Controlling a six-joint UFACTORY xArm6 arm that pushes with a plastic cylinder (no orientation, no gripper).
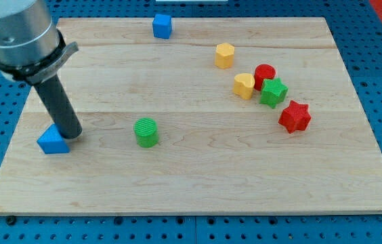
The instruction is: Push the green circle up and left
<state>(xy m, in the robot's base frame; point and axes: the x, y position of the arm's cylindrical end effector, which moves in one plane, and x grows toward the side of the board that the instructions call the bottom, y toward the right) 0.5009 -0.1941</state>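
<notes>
The green circle (pixel 146 132) stands on the wooden board (pixel 198 183), left of centre and toward the view's bottom. My tip (pixel 71 135) is at the end of the dark rod at the view's left, well to the left of the green circle and apart from it. The tip sits right beside a blue triangle block (pixel 53 141), at its right edge, seemingly touching it.
A blue cube (pixel 162 26) sits at the top edge. At the right are a yellow hexagon (pixel 224 55), a yellow heart (pixel 244 85), a red cylinder (pixel 265 74), a green star (pixel 273 92) and a red star (pixel 294 116). Blue pegboard surrounds the board.
</notes>
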